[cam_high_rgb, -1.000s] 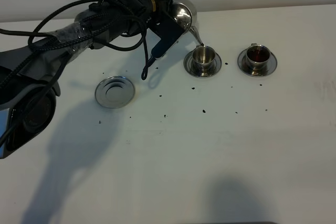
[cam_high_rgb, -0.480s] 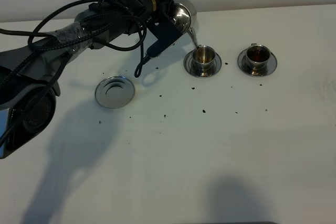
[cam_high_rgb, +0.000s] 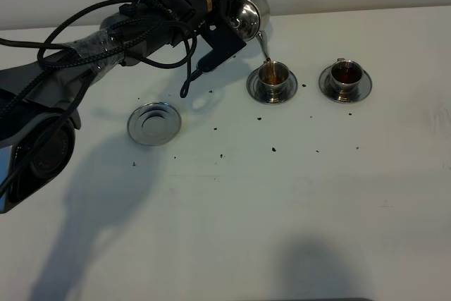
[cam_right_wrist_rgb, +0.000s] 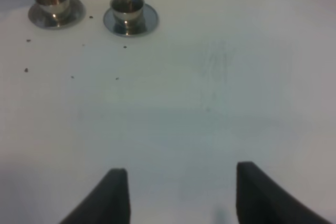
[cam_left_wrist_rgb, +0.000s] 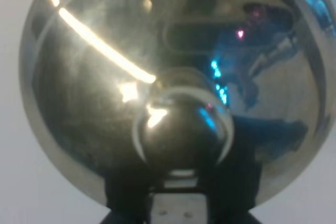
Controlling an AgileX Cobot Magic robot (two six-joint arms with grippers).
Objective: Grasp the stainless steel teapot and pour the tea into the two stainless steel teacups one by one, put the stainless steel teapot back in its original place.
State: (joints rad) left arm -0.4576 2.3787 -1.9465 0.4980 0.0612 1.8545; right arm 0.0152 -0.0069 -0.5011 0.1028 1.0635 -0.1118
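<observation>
My left gripper [cam_high_rgb: 237, 6] is shut on the stainless steel teapot [cam_high_rgb: 248, 13] and holds it tilted above the table's far side. The spout [cam_high_rgb: 264, 47] points down into the left teacup [cam_high_rgb: 273, 77], which shows brownish tea [cam_high_rgb: 272, 70]. The right teacup [cam_high_rgb: 345, 77] on its saucer holds dark reddish tea. The round steel coaster [cam_high_rgb: 153, 123] lies bare at the left. In the left wrist view the teapot's lid and knob [cam_left_wrist_rgb: 181, 129] fill the picture. My right gripper [cam_right_wrist_rgb: 178, 198] is open and empty, well in front of both cups [cam_right_wrist_rgb: 52, 1] [cam_right_wrist_rgb: 127, 8].
Small dark specks [cam_high_rgb: 273, 149] are scattered over the white table [cam_high_rgb: 282, 202] around and in front of the saucers. The left arm with its black cables [cam_high_rgb: 106, 33] stretches over the table's left rear. The table's far edge runs just behind the teapot.
The teapot has risen slightly and tipped further toward the left cup. The left cup now shows more brown tea. The right gripper view has only one frame.
</observation>
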